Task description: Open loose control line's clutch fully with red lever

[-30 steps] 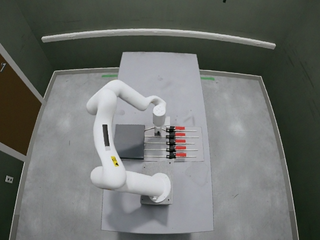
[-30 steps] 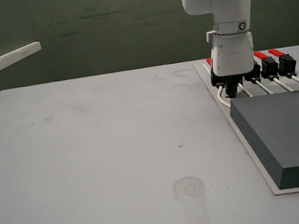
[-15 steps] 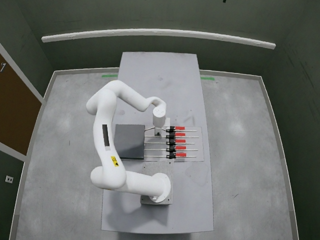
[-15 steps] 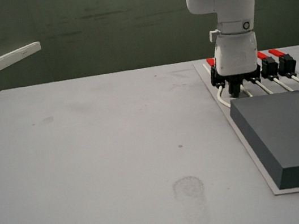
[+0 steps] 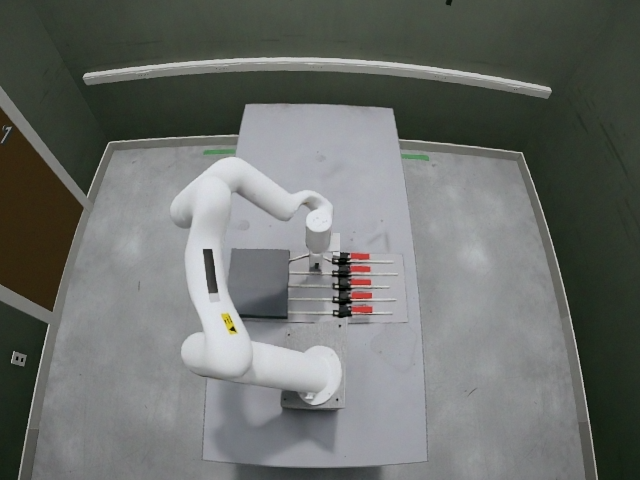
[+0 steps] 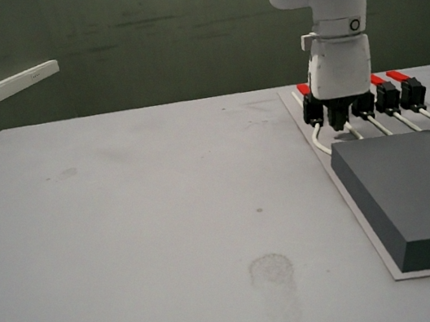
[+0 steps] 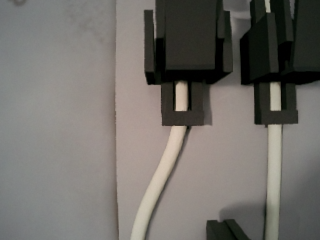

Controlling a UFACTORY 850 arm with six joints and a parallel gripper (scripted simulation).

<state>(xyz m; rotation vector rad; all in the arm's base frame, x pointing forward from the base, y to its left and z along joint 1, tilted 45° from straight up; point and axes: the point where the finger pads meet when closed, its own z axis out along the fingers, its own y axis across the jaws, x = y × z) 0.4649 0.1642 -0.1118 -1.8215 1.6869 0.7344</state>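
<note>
Five white control lines run from the grey console [image 5: 258, 283] [image 6: 416, 185] through black clutches with red levers [image 5: 360, 256] [image 6: 302, 88]. The outermost line [image 5: 298, 255] [image 6: 317, 140] [image 7: 162, 180] bows sideways in a slack curve below its clutch [image 5: 341, 257] [image 6: 312, 112] [image 7: 189, 45]. The second line [image 5: 305, 272] [image 7: 273, 175] runs straight into its clutch [image 7: 272, 45]. My gripper [image 5: 315, 266] [image 6: 337, 123] [image 7: 226, 230] is shut and empty, low over the plate between the outermost and second lines, just on the console side of the clutches. All levers lie flat.
The console and clutches sit on a thin pale base plate [image 5: 398, 315] [image 6: 327, 169] [image 7: 220, 170] on the grey table [image 5: 320, 155] [image 6: 126, 191]. The arm's base [image 5: 315, 382] stands at the table's near side.
</note>
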